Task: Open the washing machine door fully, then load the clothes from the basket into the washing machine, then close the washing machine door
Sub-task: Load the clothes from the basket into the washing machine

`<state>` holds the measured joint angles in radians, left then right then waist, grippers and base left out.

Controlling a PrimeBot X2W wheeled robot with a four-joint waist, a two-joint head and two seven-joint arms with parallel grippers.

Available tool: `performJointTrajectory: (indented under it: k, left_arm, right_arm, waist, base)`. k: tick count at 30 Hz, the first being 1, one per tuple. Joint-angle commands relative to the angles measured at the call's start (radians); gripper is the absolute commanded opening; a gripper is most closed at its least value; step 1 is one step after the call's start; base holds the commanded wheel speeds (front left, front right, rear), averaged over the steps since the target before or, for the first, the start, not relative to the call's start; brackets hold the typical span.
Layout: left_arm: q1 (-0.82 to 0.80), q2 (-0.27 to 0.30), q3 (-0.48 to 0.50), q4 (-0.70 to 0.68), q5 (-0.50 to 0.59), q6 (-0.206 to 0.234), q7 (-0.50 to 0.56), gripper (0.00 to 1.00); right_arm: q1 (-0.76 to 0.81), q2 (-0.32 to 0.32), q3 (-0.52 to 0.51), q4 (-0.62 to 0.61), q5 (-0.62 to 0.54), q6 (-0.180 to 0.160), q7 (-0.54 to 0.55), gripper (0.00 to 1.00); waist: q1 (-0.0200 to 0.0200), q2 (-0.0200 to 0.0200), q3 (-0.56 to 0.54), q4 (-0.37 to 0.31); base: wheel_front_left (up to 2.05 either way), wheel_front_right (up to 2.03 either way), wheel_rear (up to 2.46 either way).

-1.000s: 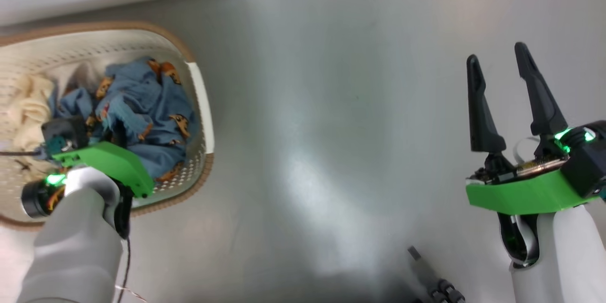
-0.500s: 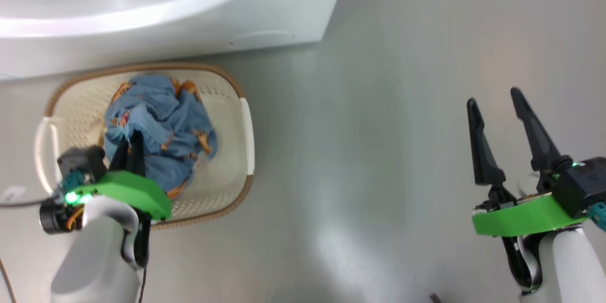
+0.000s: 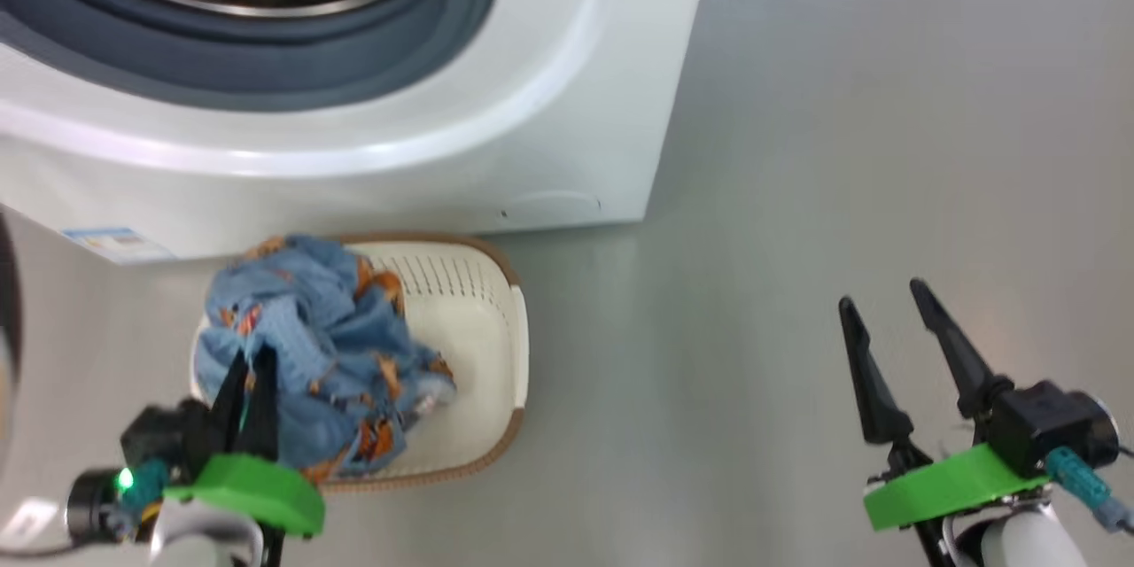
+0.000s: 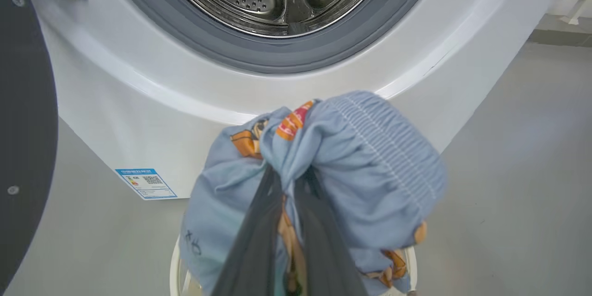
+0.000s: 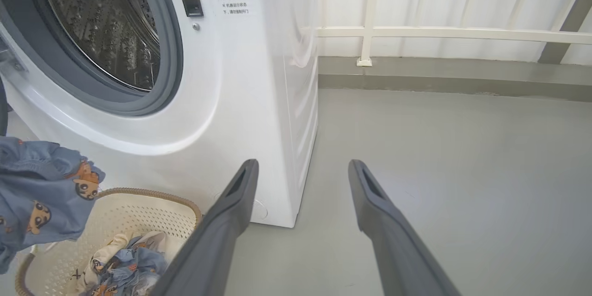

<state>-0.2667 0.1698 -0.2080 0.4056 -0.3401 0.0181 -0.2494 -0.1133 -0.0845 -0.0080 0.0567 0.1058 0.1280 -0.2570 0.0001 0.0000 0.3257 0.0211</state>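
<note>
1. Two end effectors: the left end effector (image 3: pixel 252 365) grips light-blue clothes (image 3: pixel 328 345), held above the basket (image 3: pixel 521 345).
2. Empty, the right end effector (image 3: pixel 881 297) gapes wide over the floor (image 3: pixel 797 151).
3. Just behind the basket, the washing machine (image 3: pixel 532 124) has its door (image 4: pixel 23 101) swung open.

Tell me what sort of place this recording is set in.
Probably a laundry corner, maybe a balcony: a white front-loading washing machine on bare grey floor, a basket of clothes before it, a white railing behind.

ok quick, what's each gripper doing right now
Left gripper: shut on a light blue cartoon-print garment.
Right gripper: open, holding nothing.
</note>
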Motion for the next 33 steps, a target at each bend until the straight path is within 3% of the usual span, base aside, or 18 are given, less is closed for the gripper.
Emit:
performJointTrajectory:
  k: [1,17,33]
  left_arm:
    - [0.021,0.034,0.036,-0.04,0.014,0.011,-0.012,0.0]
    - [0.244,0.069,0.043,-0.305,0.022,0.066,0.021,0.0]
    - [0.339,0.089,0.05,-0.438,0.015,0.112,0.073,0.0]
  right_arm:
    - [0.02,0.0,0.028,-0.017,-0.003,0.003,-0.004,1.0]
    - [0.146,0.018,0.031,-0.05,-0.007,0.003,0.038,1.0]
    - [0.208,0.03,0.011,-0.121,-0.019,0.003,0.076,1.0]
  waist:
    - [-0.0001,0.0,-0.106,0.032]
    - [-0.0001,0.0,-0.294,0.022]
    - [-0.0001,0.0,-0.334,0.007]
  base:
    - [0.0,0.0,0.0]
    - [0.0,0.0,0.0]
    - [0.0,0.0,0.0]
